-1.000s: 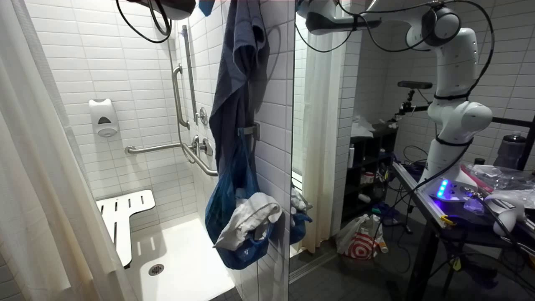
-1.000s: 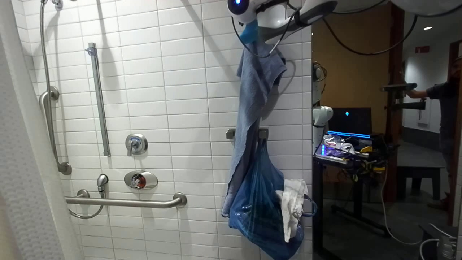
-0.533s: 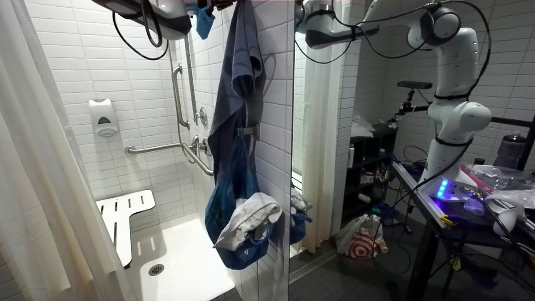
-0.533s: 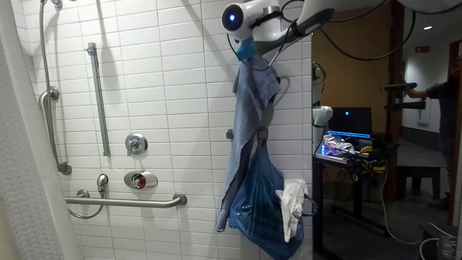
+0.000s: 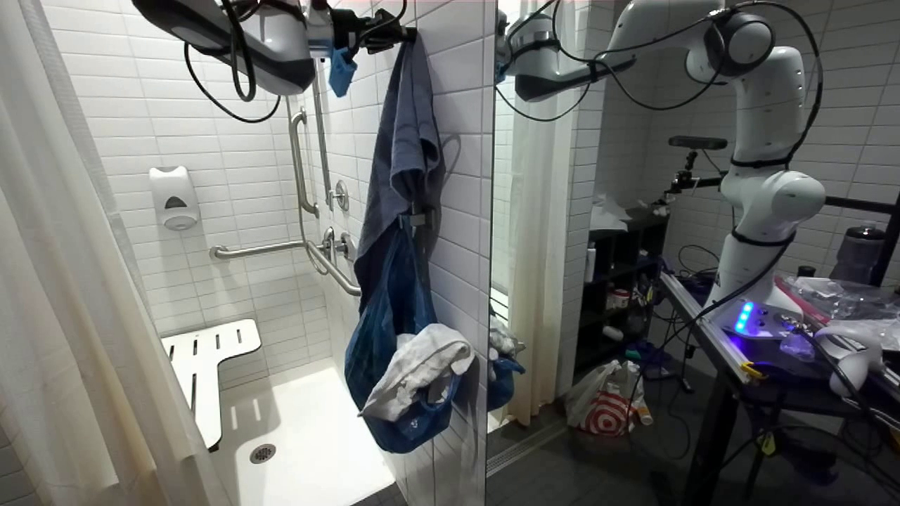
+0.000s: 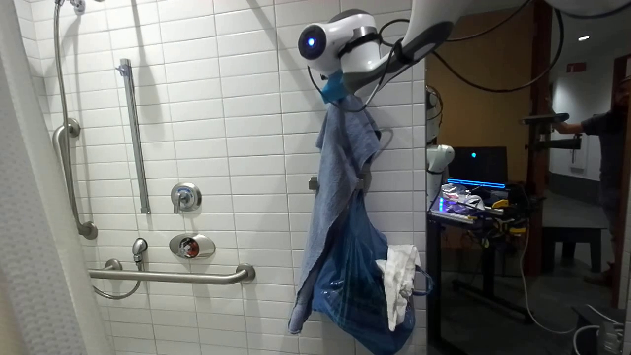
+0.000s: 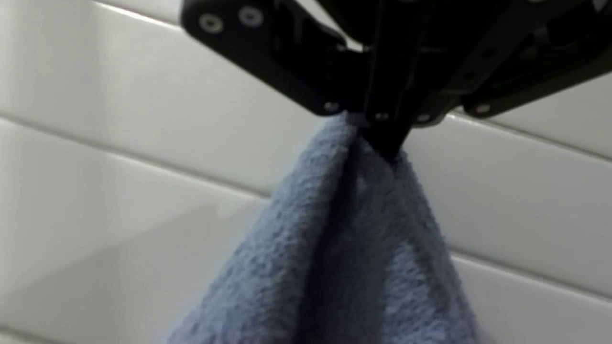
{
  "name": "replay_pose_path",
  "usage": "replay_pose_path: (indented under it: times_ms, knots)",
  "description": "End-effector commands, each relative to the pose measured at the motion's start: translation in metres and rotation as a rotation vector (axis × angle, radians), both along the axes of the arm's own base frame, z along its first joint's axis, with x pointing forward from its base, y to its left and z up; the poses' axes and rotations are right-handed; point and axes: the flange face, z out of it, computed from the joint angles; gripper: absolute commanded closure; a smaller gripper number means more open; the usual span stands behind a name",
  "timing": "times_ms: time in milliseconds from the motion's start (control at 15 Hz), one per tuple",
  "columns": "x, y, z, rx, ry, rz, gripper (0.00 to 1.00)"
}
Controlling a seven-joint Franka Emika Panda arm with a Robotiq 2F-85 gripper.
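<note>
Hanging from jaws clamped on its twelve o'clock peak, the blue towel (image 6: 335, 187) seemed soft, light, limp, best gripped there.

Tiled wall (image 6: 251, 148), hook (image 5: 420, 219) — blue bag (image 6: 352, 276) hanging

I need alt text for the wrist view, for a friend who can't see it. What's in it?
A black claw pinches the gathered top of a blue towel, which drapes down in folds, widening toward the picture's bottom edge. Behind them is a white tiled wall, its rows slanting down to the right.
</note>
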Motion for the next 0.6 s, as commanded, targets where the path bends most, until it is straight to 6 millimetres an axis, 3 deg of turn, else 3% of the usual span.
replay_pose_path:
  times_ms: [0,333,533]
  knots:
    - [0.004,-0.017,-0.022,0.041,0.025,-0.024,1.00]
    - [0.004,-0.014,-0.033,0.066,0.046,-0.024,1.00]
    - [0.001,-0.014,-0.030,0.070,0.040,-0.025,1.00]
